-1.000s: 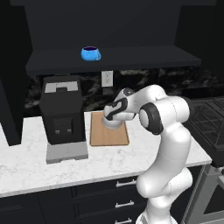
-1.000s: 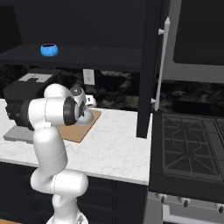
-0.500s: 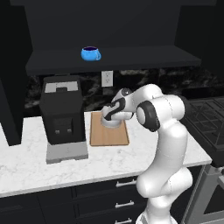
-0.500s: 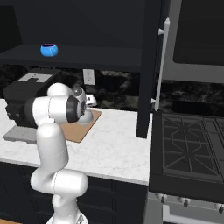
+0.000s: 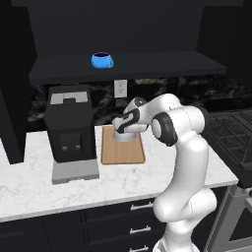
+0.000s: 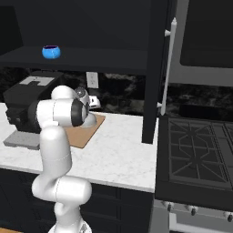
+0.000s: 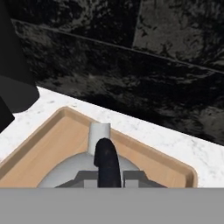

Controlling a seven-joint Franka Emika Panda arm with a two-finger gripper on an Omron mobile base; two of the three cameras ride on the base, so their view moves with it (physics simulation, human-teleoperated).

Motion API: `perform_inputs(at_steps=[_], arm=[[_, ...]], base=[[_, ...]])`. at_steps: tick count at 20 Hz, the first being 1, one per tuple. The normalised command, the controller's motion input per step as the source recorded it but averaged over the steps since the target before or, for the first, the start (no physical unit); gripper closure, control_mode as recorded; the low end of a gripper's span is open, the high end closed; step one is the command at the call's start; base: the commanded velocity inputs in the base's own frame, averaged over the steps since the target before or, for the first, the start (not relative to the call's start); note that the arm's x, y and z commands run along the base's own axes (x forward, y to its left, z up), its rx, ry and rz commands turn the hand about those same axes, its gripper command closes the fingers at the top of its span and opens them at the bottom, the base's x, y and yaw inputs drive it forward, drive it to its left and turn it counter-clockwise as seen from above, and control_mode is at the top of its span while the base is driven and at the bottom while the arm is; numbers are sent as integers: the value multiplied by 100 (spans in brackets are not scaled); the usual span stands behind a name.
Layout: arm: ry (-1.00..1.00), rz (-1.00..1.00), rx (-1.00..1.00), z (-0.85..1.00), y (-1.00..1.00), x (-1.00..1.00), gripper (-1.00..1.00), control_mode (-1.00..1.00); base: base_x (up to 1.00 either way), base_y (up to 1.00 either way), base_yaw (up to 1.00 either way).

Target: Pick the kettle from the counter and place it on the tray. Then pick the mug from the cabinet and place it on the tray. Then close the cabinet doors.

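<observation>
The silver-grey kettle (image 5: 124,136) sits on the wooden tray (image 5: 123,153) at its far end, close to the backsplash. My gripper (image 5: 123,127) is just above it, shut on the kettle's black arched handle (image 7: 107,162). In the hand view the grey dome (image 7: 65,173) and its short spout (image 7: 99,132) lie over the tray (image 7: 52,138), with my gripper (image 7: 109,178) around the handle. From the right I see the kettle (image 6: 92,119) on the tray (image 6: 84,136). The blue mug (image 5: 102,60) stands on the shelf of the open cabinet (image 5: 147,66); it is also the mug (image 6: 51,51) in the right base view.
A black coffee machine (image 5: 71,123) on a grey base stands left of the tray on the marble counter (image 5: 128,182). The right cabinet door (image 6: 154,68) hangs open with its silver handle (image 6: 169,59). A stove (image 6: 195,150) lies to the right.
The hand has sunk slightly onto the kettle, which still rests on the tray. The mug and doors have not moved.
</observation>
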Motion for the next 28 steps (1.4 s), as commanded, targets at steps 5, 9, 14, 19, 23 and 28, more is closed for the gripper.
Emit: perform_inputs(at_steps=[5,9,14,19,23,28], arm=[[0,0,0,-13,0,0,-100,-100],[-4,0,0,-2,-1,-21,-100,-100],[-7,-4,0,1,-8,-30,-100,-100],[-16,-3,0,13,-5,-29,-100,-100],[-13,-2,0,42,-3,-26,-100,-100],[-10,-2,0,69,0,-27,-100,-100]], base=[[0,0,0],[0,0,0],[0,0,0],[0,0,0],[0,0,0],[0,0,0]])
